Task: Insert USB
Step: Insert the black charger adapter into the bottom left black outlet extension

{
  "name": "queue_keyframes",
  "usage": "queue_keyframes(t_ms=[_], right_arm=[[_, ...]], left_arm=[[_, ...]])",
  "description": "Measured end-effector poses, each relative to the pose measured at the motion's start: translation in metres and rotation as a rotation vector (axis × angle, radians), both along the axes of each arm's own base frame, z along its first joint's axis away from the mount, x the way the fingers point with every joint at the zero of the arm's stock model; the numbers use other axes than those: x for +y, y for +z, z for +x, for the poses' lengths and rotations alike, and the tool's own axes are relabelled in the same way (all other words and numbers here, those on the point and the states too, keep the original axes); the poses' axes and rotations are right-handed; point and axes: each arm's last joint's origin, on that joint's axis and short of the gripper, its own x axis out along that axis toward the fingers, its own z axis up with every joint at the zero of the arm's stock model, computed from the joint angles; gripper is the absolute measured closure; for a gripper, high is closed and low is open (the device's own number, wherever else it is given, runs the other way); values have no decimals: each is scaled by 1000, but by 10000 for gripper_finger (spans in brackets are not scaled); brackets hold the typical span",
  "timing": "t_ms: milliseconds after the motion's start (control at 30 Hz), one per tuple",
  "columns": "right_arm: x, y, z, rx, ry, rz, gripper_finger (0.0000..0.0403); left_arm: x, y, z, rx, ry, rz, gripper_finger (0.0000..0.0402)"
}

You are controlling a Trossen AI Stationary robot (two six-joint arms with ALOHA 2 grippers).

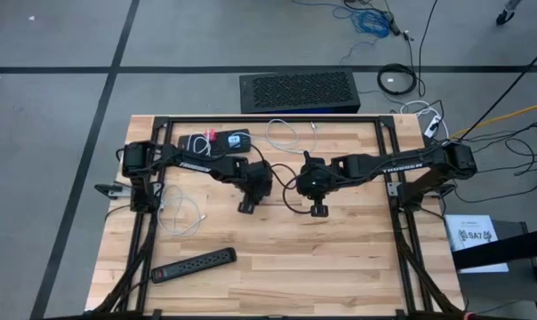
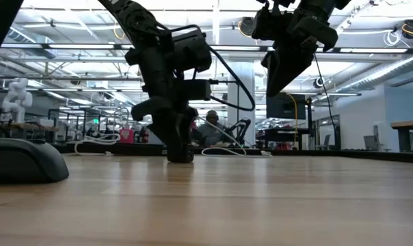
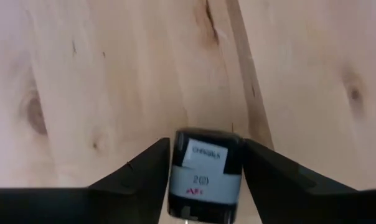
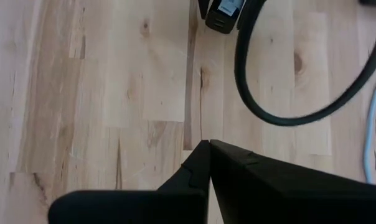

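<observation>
Nearest the low camera lies the rounded dark end of a power strip (image 2: 18,160), flat on the counter (image 2: 261,205) and well off to the side of both tools; from above the power strip (image 1: 194,264) sits alone near the counter's front edge, its sockets facing up, probably waiting as a place to plug things in.

The left tool (image 3: 203,171) is down at the counter, its two fingers clamped on either side of a small black block with a white label (image 3: 205,177), which looks like a USB charger or adapter. It is held upright against the wood, likely so the port stays steady and reachable for a plug.

The right tool (image 4: 208,163) hangs above the counter just beside the left one, fingers pressed together and empty. Ahead of it the left arm's own thick black cable (image 4: 281,93) loops in the air above the wood.

Behind both tools, a white cable (image 1: 291,135) lies coiled, and another white cable (image 1: 181,213) rests beside the left arm. Which one carries the USB plug I cannot tell; neither is in a tool, so insertion has not begun.
</observation>
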Motion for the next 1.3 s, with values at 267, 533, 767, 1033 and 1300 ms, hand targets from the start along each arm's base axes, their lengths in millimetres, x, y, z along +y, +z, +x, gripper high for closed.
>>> queue_keyframes(t_ms=[267,533,767,1033,1300], right_arm=[[0,0,0,0,13,-7,403],[0,0,0,2,13,-7,403],[0,-1,-1,11,14,-7,403],[1,-1,-1,14,19,-9,403],[11,3,5,-64,62,-12,403]], left_arm=[[-8,2,5,-37,0,1,247],[-15,6,3,-32,16,71,252],[-17,62,-8,-219,204,-55,252],[-49,127,-51,-580,302,-213,252],[-109,108,-104,-796,383,-275,252]])
